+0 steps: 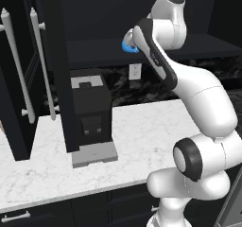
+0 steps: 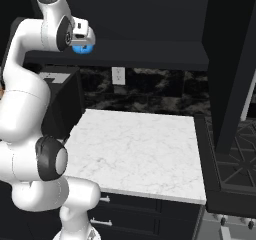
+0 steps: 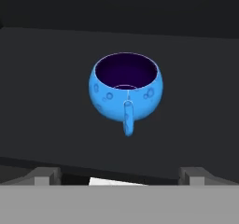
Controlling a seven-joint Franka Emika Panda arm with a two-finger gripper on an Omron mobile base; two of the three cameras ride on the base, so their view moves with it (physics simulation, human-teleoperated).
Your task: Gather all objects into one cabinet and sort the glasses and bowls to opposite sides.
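My fingers point(image 3: 119, 175) stand wide open, empty, squared to the blue bowl point(image 3: 125, 90) at frame centre on the shelf point(image 3: 42, 97), handle toward me.

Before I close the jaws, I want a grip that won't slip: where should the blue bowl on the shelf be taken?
Probably by its rim wall. The blue bowl stands upright on the black shelf, mouth open upward, its small handle facing the open gripper. The round belly would likely squirt out of the fingers, so come from above, one finger inside, one outside, beside the handle.
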